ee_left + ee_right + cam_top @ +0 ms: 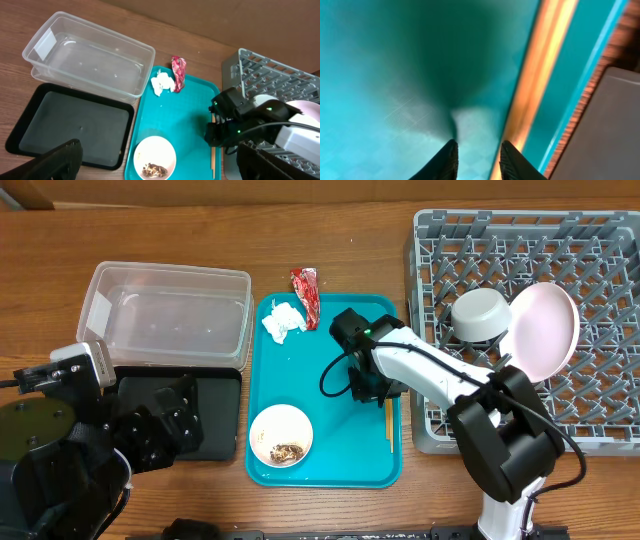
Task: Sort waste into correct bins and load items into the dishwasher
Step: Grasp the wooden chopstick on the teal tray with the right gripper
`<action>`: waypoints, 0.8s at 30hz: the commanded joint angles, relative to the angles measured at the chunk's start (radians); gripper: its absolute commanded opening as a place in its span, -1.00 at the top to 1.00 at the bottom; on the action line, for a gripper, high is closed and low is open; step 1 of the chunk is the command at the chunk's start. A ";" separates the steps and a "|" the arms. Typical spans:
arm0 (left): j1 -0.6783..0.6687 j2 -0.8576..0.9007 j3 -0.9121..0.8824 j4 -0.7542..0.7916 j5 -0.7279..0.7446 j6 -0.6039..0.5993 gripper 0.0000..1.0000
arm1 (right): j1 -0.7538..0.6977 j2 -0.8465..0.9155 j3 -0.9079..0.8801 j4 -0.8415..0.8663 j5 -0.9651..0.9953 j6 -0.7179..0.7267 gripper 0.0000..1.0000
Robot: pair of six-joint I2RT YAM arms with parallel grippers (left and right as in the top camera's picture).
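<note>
Wrapper (306, 295) beside tissue (283, 321), print illegible

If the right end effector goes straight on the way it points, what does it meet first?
Probably the bare floor of the teal tray; the right end effector points down at it. The chopsticks lie just to one side, so it would likely miss them, though the blur hides depth.

We see a bowl (281, 435) on the big tray (330, 452), the tub (170, 315) and flat bin (220, 405) left of it, the rack (600, 240) right.
</note>
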State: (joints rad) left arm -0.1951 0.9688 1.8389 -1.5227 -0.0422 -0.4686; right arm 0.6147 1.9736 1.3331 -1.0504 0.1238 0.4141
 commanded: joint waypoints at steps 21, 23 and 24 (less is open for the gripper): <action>0.006 -0.001 0.003 0.002 -0.017 0.012 -1.00 | -0.037 -0.041 -0.108 0.126 0.013 -0.039 0.42; 0.006 -0.001 0.003 0.002 -0.017 0.012 -1.00 | -0.028 -0.060 -0.097 0.114 0.014 -0.042 0.42; 0.006 -0.001 0.003 0.002 -0.017 0.012 -1.00 | -0.025 -0.071 -0.094 0.114 0.014 -0.042 0.42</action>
State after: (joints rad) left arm -0.1951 0.9688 1.8389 -1.5227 -0.0422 -0.4686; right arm 0.5797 1.9312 1.2377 -0.9283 0.1276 0.3862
